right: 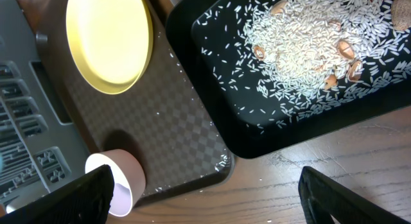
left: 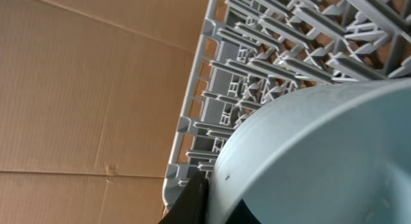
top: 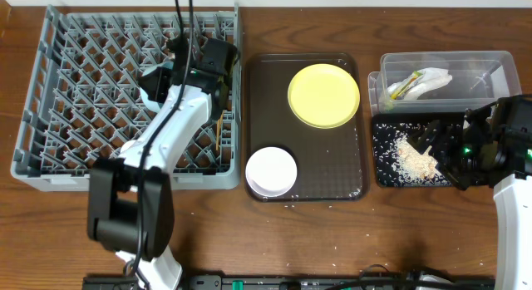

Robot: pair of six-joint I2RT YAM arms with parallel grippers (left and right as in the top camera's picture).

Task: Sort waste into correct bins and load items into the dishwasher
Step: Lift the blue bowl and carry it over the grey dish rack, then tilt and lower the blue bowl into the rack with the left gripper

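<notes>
Left gripper (left: pixel 192 208) | fingers clamped on rim of light blue bowl (left: pixel 321 153), over far right of dish rack (top: pixel 75 90) | right gripper (right: pixel 205 195) | fingers wide apart, empty, above near edge of black tray (right: pixel 270 137) holding rice (right: pixel 308 51) | bowl seen clearly only in left wrist view, partly hidden under the arm from overhead

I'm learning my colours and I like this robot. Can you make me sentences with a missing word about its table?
1. The rice scraps lie in the ___ tray.
2. The yellow plate sits on the dark ___ serving tray.
3. The left gripper grips a bowl coloured light ___.

Missing words: black, brown, blue.
</notes>
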